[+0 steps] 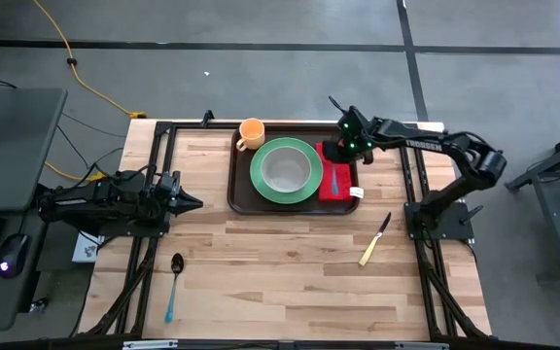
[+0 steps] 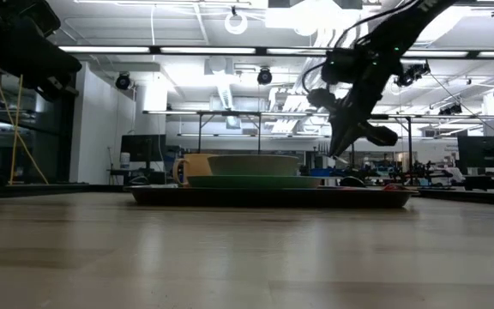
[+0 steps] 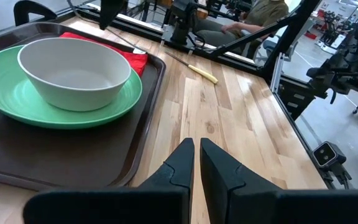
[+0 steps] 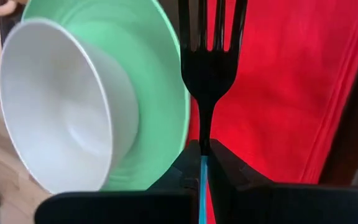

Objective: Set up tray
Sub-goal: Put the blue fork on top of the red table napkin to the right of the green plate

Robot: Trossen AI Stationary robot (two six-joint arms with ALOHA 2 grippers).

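Observation:
The dark brown tray (image 1: 241,185) lies at the table's far middle. It holds a green plate (image 1: 286,171) with a white bowl (image 1: 285,169), an orange cup (image 1: 251,132) and a red napkin (image 1: 336,183). My right gripper (image 1: 334,153) hovers over the napkin's far end, shut on a black fork (image 4: 209,56). The low view shows this gripper (image 2: 343,146) above the tray (image 2: 273,196). My left gripper (image 1: 194,202) waits slightly open, left of the tray, over bare wood (image 3: 197,152). My right gripper pinches the fork between its two fingers at the thin neck (image 4: 202,134) below the tines. The blue handle (image 4: 202,186) runs back between the fingers. The fork lies along the fingers, tines pointing away. The fingers slant down from above, and the fork is lifted clear over the red napkin (image 4: 272,93).
A knife with a yellow handle (image 1: 375,239) lies on the wood right of the tray, near the right arm's base. A spoon with a blue handle (image 1: 173,287) lies at the near left. Black frame rails (image 1: 411,194) border the table's sides.

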